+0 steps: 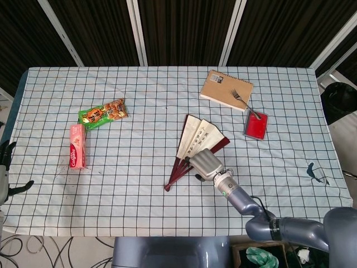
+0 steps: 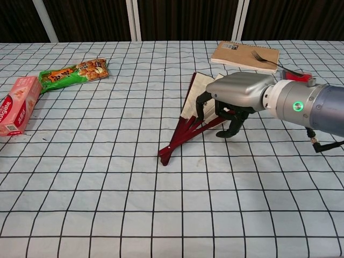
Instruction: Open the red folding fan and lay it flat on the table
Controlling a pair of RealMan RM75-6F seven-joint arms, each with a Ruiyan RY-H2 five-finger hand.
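Note:
The red folding fan (image 1: 195,139) lies partly spread on the checked tablecloth, its cream leaf toward the far side and its red ribs (image 2: 180,134) meeting at a pivot near the table's middle. My right hand (image 1: 205,163) arches over the ribs (image 2: 236,91), with fingers bent down onto the fan. The thumb reaches down on the right side of the outer red stick. No firm grip on the fan shows. My left hand (image 1: 4,173) hangs off the table's left edge with fingers apart and holds nothing.
A brown notebook (image 1: 226,89) with a fork (image 1: 241,100) on it lies at the back right, beside a red box (image 1: 256,125). At the left lie a green snack packet (image 1: 102,113) and a pink toothpaste box (image 1: 77,146).

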